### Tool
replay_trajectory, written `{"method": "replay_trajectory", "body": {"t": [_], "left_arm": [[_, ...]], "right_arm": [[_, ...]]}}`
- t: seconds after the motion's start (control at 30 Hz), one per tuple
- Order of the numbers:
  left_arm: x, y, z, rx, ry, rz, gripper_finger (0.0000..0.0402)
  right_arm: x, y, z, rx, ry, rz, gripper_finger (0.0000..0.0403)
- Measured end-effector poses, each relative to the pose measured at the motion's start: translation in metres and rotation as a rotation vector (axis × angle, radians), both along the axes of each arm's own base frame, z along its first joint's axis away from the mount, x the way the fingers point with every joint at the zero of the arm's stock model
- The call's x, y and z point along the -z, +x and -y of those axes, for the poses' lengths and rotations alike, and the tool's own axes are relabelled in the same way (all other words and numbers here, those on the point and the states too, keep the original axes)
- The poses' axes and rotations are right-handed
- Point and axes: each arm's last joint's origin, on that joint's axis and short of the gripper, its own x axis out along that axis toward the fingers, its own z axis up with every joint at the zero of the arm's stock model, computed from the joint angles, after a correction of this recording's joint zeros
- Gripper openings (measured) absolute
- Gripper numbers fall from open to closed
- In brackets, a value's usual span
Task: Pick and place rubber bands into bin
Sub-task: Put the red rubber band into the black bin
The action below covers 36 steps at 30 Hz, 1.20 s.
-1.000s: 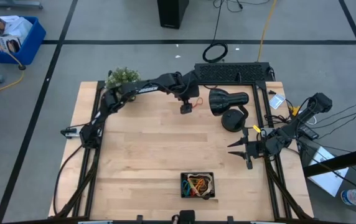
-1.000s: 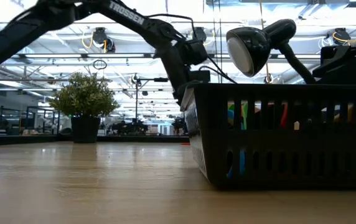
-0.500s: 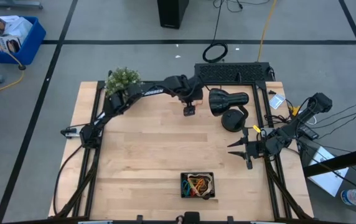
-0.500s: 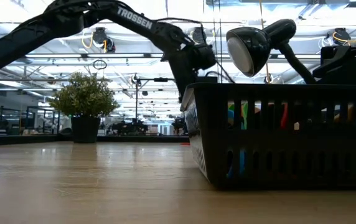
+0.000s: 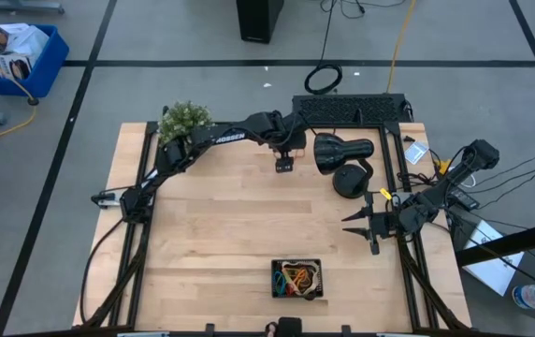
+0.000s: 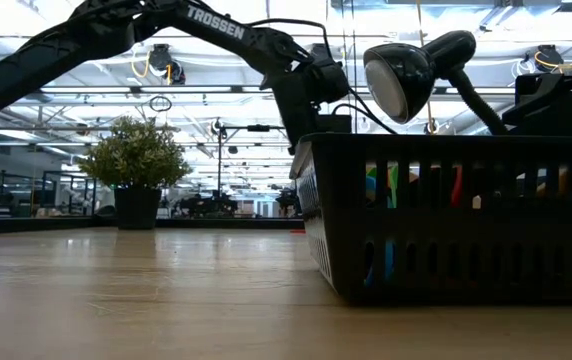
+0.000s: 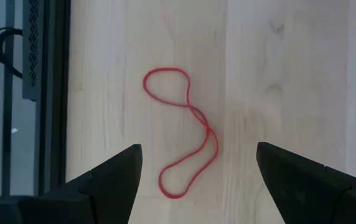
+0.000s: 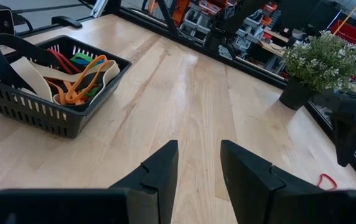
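We found the left hand [image 7: 196, 180] released above the twisted red rubber loop [image 7: 183, 132]; it should descend straddling the crossing, then clench

high view: straight down over the whole table [image 5: 221, 234], both arms in frame.
low view: at tabletop level, close against the bin [image 6: 456, 215], facing the plant [image 6: 136, 165] and room behind.
left wrist view: looks straight down, close over a red rubber band [image 7: 181, 130].
right wrist view: slants across the table toward the bin [image 8: 47, 84] and plant [image 8: 318, 65].
shared: bin and plant appear in high, low and right wrist views.
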Motion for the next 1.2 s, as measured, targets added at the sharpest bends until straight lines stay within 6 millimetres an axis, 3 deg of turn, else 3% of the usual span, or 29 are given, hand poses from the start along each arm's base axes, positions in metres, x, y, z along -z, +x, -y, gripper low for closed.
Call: {"method": "replay_trajectory", "body": {"t": [0.63, 0.97, 1.2], "left_arm": [[-0.002, 0.002, -0.013, -0.013, 0.086, 0.039, 0.0324], [0.043, 0.007, -0.015, -0.015, 0.055, -0.067, 0.0323], [0.046, 0.004, -0.022, -0.038, 0.079, -0.092, 0.0323]], "right_arm": [[0.000, 0.000, 0.000, 0.000, -0.016, 0.002, 0.0116], [0.000, 0.000, 0.000, 0.000, -0.017, 0.001, 0.0116], [0.000, 0.000, 0.000, -0.001, -0.018, 0.000, 0.0116]]}}
